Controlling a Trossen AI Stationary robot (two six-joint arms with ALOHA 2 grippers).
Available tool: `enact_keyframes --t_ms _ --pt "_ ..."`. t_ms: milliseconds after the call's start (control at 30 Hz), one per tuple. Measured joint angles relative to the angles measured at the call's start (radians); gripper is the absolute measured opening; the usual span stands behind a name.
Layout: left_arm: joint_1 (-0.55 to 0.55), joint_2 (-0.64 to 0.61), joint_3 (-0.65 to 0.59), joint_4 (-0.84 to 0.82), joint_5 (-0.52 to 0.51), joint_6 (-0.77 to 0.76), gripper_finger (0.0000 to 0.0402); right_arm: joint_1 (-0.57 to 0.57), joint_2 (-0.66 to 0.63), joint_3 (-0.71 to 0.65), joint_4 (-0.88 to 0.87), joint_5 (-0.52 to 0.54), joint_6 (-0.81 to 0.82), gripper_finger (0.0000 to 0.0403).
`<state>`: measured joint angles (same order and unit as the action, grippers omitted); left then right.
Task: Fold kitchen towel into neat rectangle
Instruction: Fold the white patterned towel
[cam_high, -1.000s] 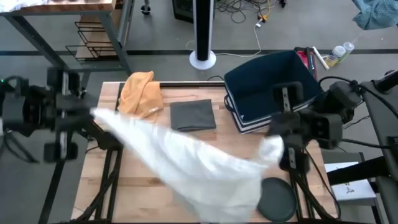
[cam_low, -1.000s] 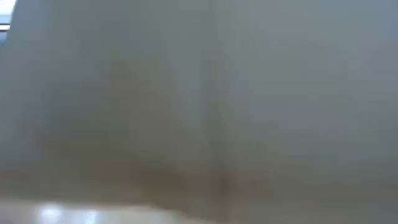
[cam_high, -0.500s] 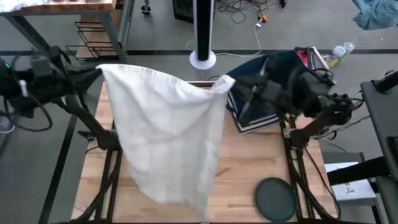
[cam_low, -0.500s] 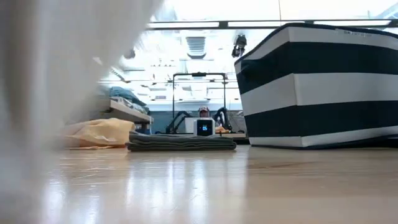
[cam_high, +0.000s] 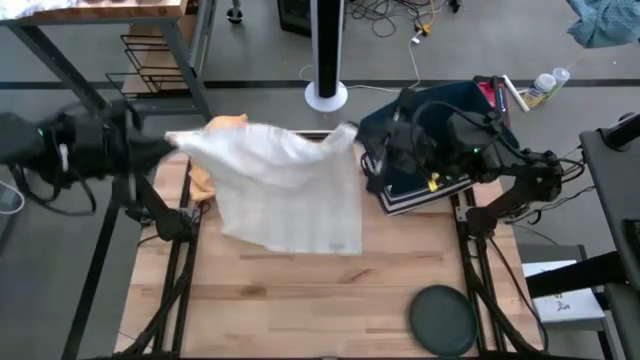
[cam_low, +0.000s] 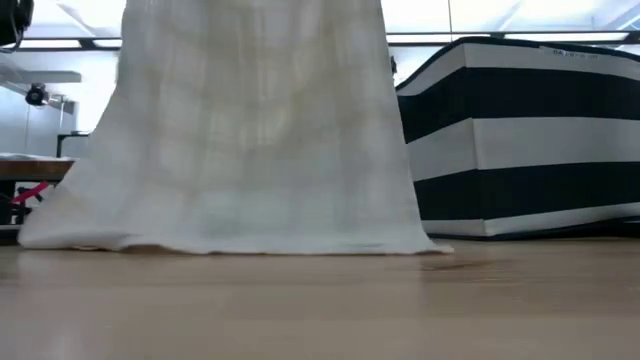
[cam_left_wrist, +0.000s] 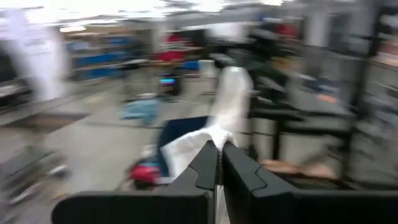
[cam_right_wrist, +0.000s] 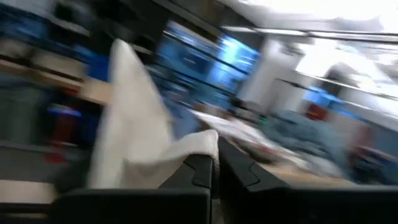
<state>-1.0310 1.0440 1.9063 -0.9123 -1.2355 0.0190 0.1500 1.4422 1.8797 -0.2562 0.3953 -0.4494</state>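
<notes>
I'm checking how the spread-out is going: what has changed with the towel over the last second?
The white towel, held by a corner in each gripper, went from a slack diagonal across the table to hanging at the far edge, its bottom hem now touching the table. The left gripper and right gripper both moved toward the far side. The striped basket and dark round disc stayed put.

the room around your wooden table

you're looking at a butcher-block table (cam_high: 300, 300) on a grey floor (cam_high: 260, 50). just beyond the table's far edge stands a black pole on a round base (cam_high: 326, 95). cables (cam_high: 400, 20) trail across the floor behind that pole. further from the table, off its far left corner, sits a wire rack (cam_high: 150, 65) under a wooden bench. in the low view, bright ceiling lights (cam_low: 500, 15) glow behind the table.
</notes>
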Motion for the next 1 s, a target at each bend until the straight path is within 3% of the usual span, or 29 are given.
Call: enact_keyframes --t_ms 133,233,333,400,467,567,700,833,1000 --pt "-0.004 0.084 -0.017 0.092 0.194 0.113 0.0 0.064 0.0 0.016 0.019 -0.187 0.06 0.0" --pt "-0.041 0.17 0.02 0.162 0.267 0.226 0.0 0.115 -0.001 0.029 0.063 -0.321 0.065 0.0" --pt "-0.102 0.251 0.124 0.175 0.245 0.36 0.0 0.165 -0.001 0.042 0.121 -0.413 0.044 0.0" --pt "-0.138 0.301 0.221 0.179 0.139 0.448 0.0 0.185 -0.001 0.062 0.135 -0.42 0.026 0.0" --pt "-0.17 0.341 0.319 0.175 0.03 0.519 0.0 0.193 -0.001 0.083 0.134 -0.374 -0.006 0.0" --pt "-0.201 0.37 0.446 0.165 -0.056 0.57 0.0 0.192 -0.002 0.109 0.12 -0.271 -0.045 0.0" --pt "-0.21 0.296 0.398 0.264 -0.188 0.653 0.0 0.178 -0.002 0.143 0.098 -0.161 -0.087 0.0" --pt "-0.21 0.218 0.362 0.247 -0.22 0.596 0.0 0.156 -0.003 0.157 0.096 -0.055 -0.12 0.0" --pt "-0.209 0.159 0.323 0.223 -0.241 0.571 0.0 0.089 -0.004 0.153 0.032 0.189 -0.186 0.0"
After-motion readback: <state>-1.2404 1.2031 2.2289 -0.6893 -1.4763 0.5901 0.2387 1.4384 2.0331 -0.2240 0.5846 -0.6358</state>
